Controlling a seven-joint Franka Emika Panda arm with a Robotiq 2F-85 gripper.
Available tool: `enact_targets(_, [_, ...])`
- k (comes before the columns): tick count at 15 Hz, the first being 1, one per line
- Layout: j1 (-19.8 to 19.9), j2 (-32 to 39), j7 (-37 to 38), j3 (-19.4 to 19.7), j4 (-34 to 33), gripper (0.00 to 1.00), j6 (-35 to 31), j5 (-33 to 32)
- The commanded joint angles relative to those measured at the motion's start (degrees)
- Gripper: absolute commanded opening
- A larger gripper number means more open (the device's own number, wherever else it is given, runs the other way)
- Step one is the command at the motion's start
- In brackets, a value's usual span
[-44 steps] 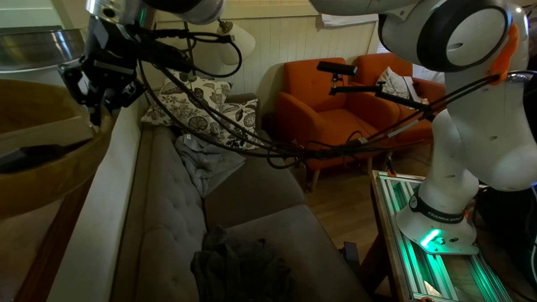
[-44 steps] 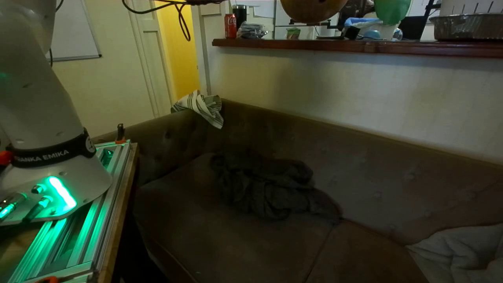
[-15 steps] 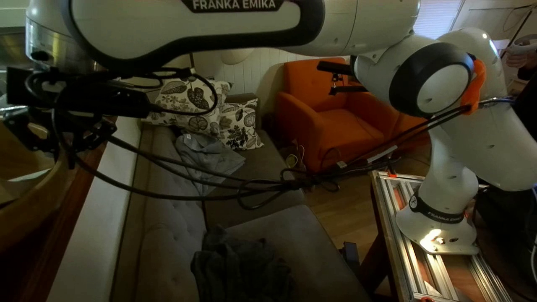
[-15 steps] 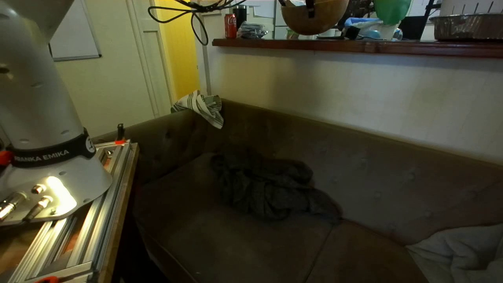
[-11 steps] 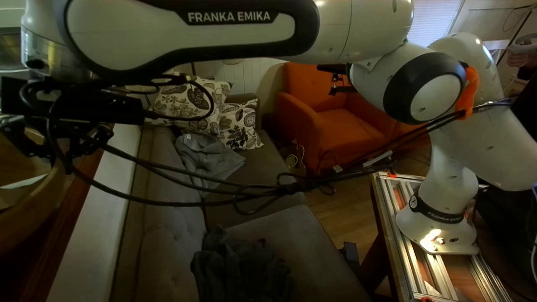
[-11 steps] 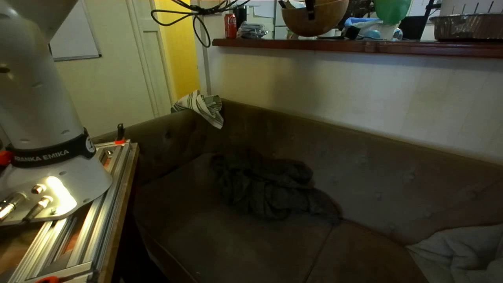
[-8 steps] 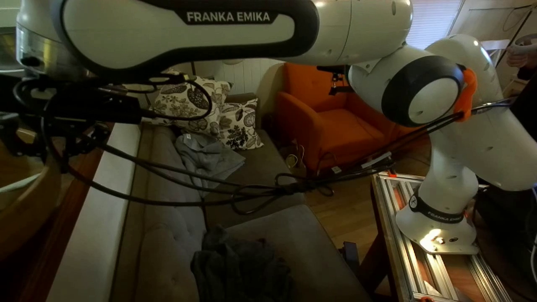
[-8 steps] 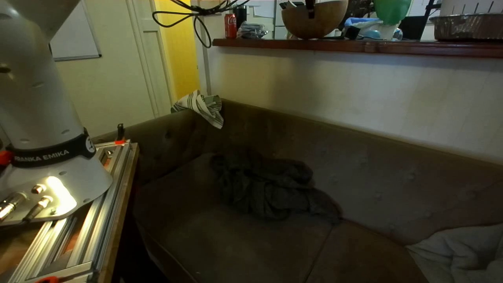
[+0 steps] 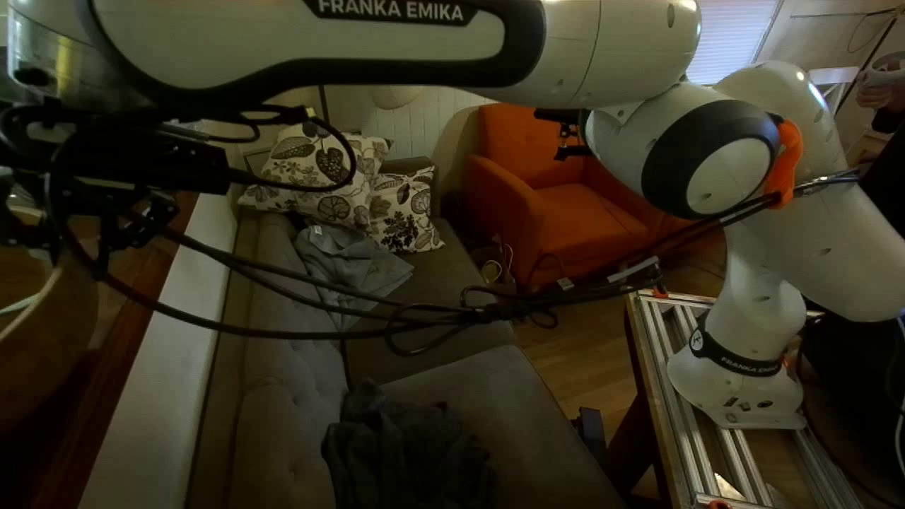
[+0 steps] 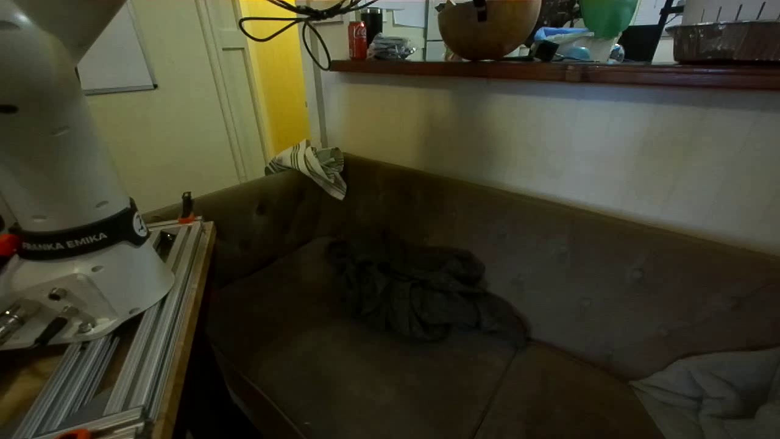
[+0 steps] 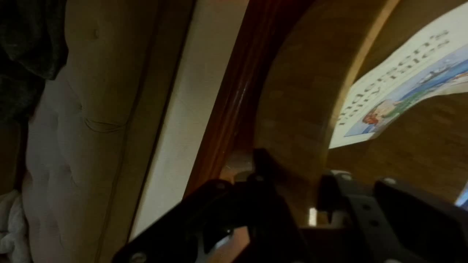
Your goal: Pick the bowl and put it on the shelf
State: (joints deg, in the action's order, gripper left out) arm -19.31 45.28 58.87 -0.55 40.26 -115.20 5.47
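The tan-brown wooden bowl (image 10: 489, 33) stands on the shelf's reddish-brown top (image 10: 512, 71) in an exterior view, its base at the ledge. It shows cut off at the left edge of an exterior view (image 9: 49, 339) and large in the wrist view (image 11: 303, 84). My gripper (image 11: 294, 170) straddles the bowl's near wall, one finger outside and one inside. The fingers stand apart, with a gap beside the outer finger (image 11: 262, 160). In an exterior view the gripper (image 9: 78, 266) is over the rim. One finger (image 10: 481, 11) shows against the bowl's outside.
A printed booklet (image 11: 398, 80) lies in the bowl. A red can (image 10: 358, 40), a plastic bag (image 10: 391, 47), a green item (image 10: 608, 17) and a foil tray (image 10: 725, 42) stand along the ledge. The grey sofa (image 9: 297, 396) lies below. Cables (image 9: 283, 329) hang from the arm.
The bowl has come down from above the ledge onto it. Over the last half second the fingers have spread and risen slightly along the wall. The robot base light has gone out.
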Motion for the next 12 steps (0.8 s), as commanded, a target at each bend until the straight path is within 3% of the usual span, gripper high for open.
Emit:
enact_targets(1, [-0.7,0.8,2.6,0.7,-5.7,0.58,-0.2,-0.7])
enact_targets(7, [-1.9,-0.6,2.7,3.5,-8.9,1.0,-0.2,-2.3])
enact_targets(9, [-2.4,-1.6,1.2,4.3,-9.1,1.0,1.0,-2.8])
enact_targets(12, [-2.3,-5.6,-10.4,3.0,-7.3,1.0,8.1,-2.7])
